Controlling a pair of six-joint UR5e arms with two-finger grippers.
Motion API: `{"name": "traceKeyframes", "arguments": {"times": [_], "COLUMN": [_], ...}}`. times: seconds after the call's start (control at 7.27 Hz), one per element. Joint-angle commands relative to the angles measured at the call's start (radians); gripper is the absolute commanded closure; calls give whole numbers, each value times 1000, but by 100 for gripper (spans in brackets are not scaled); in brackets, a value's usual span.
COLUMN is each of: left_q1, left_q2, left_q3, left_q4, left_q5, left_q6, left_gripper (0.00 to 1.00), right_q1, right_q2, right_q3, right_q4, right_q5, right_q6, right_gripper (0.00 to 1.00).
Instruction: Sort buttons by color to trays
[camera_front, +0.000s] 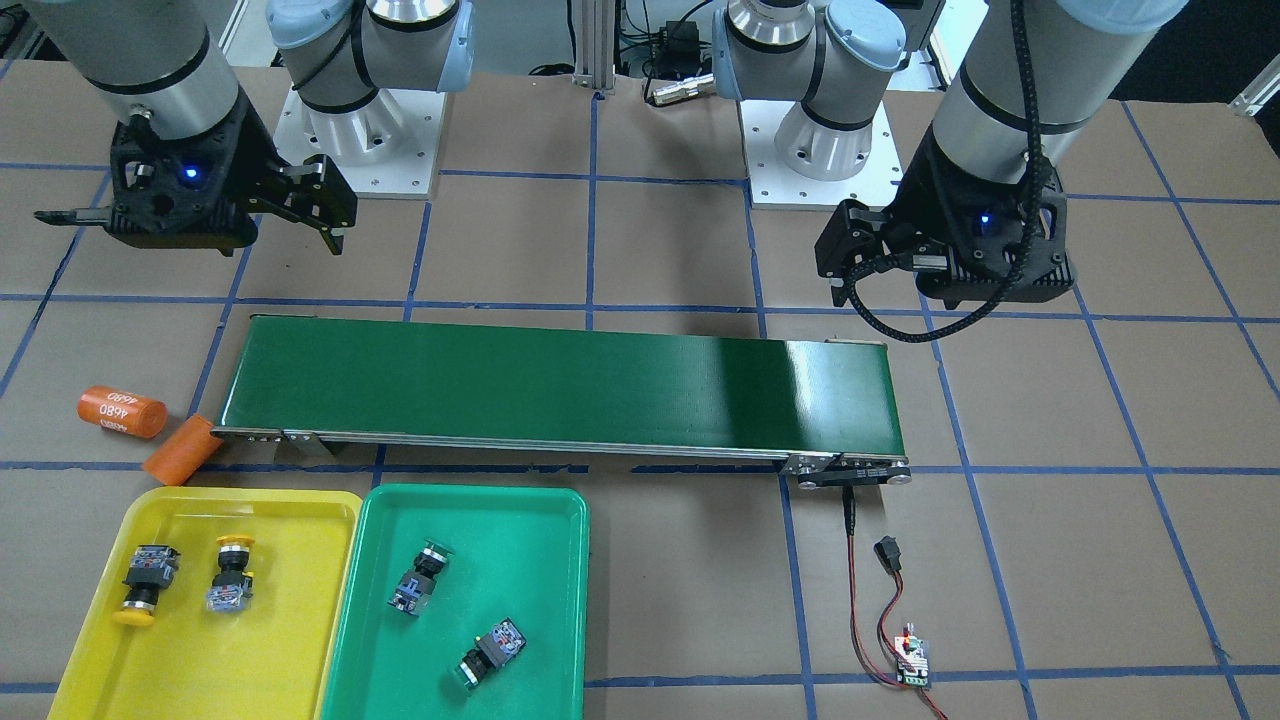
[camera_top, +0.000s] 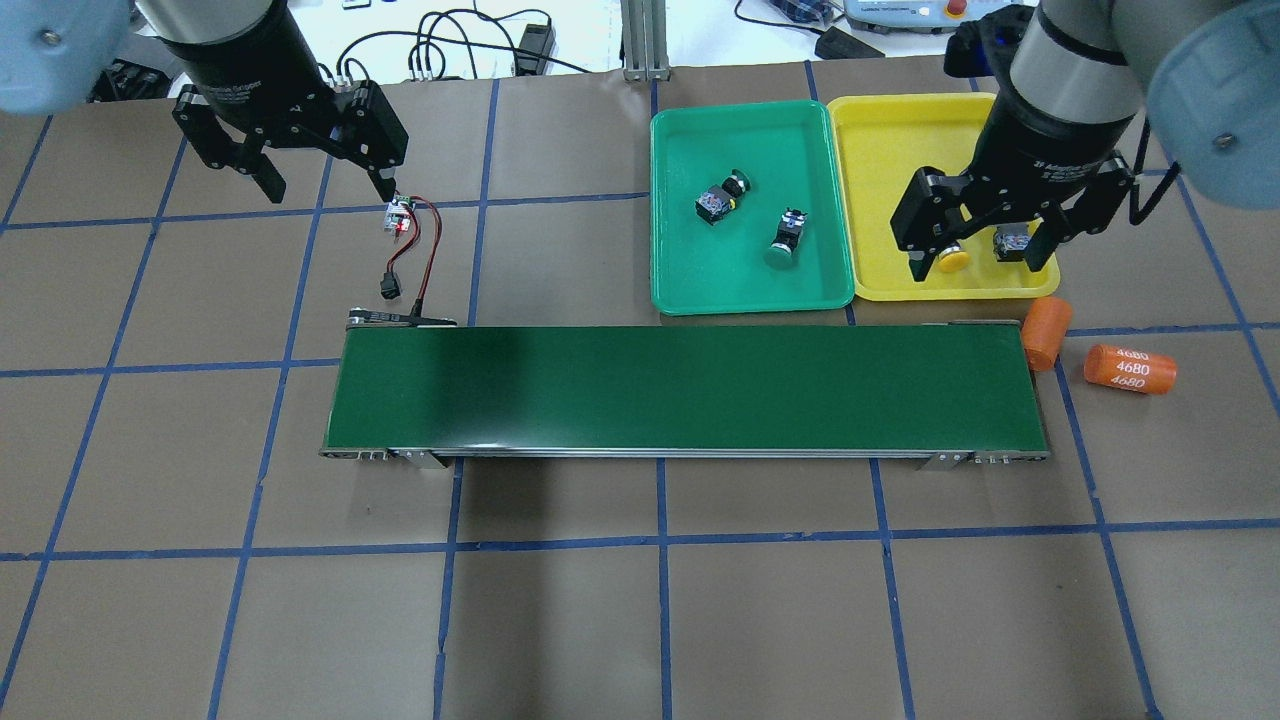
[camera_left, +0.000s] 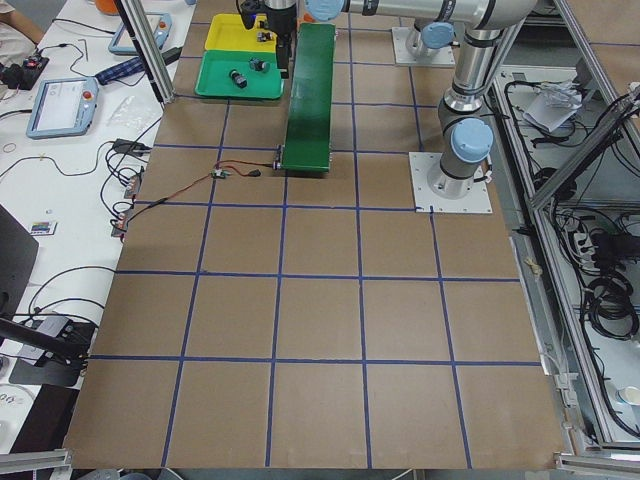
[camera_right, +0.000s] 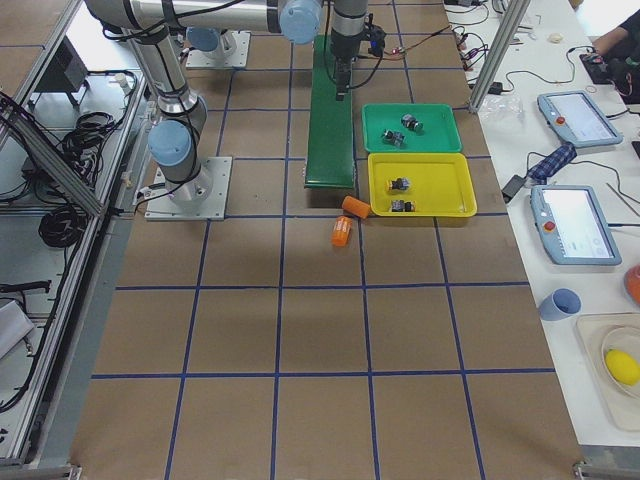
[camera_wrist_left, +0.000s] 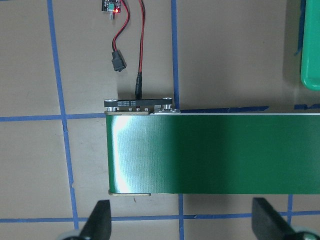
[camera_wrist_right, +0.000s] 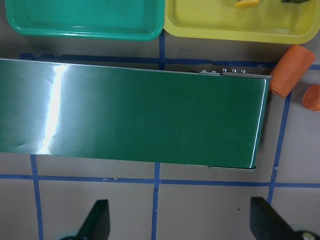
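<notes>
Two yellow buttons (camera_front: 140, 585) (camera_front: 230, 572) lie in the yellow tray (camera_front: 250, 502). Two green buttons (camera_front: 420, 578) (camera_front: 490, 652) lie in the green tray (camera_front: 480, 497). In the overhead view the green ones (camera_top: 722, 197) (camera_top: 785, 238) lie in the green tray (camera_top: 740, 140), and the yellow ones (camera_top: 953, 258) (camera_top: 1012, 243) lie in the yellow tray (camera_top: 900, 140), partly hidden behind my right gripper (camera_top: 978, 258). That gripper is open and empty, high above the belt's end by the trays. My left gripper (camera_top: 325, 185) is open and empty, high above the belt's other end.
A long dark-green conveyor belt (camera_front: 560, 385) lies across the middle. Two orange cylinders (camera_front: 122, 411) (camera_front: 180, 450) lie at its end beside the yellow tray. A small circuit board with red and black wires (camera_front: 912, 660) lies near the other end.
</notes>
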Motion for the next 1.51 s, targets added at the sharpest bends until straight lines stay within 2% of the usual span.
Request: {"name": "traceKeyframes", "arguments": {"times": [0.0,0.41,1.38], "left_q1": [0,0,0], "left_q2": [1,1,1], "left_q3": [3,2,2], "left_q4": [0,0,0], "left_q5": [0,0,0], "left_q6": [0,0,-5], "left_gripper": [0,0,0], "right_q1": [2,1,11], "right_q2": [-1,-9,-14], "right_q3": [16,-16,-19], "right_q4": [-1,0,-1], "right_q5": [2,-18,-11], "right_q6": [6,-5,12], "right_gripper": [0,0,0]}}
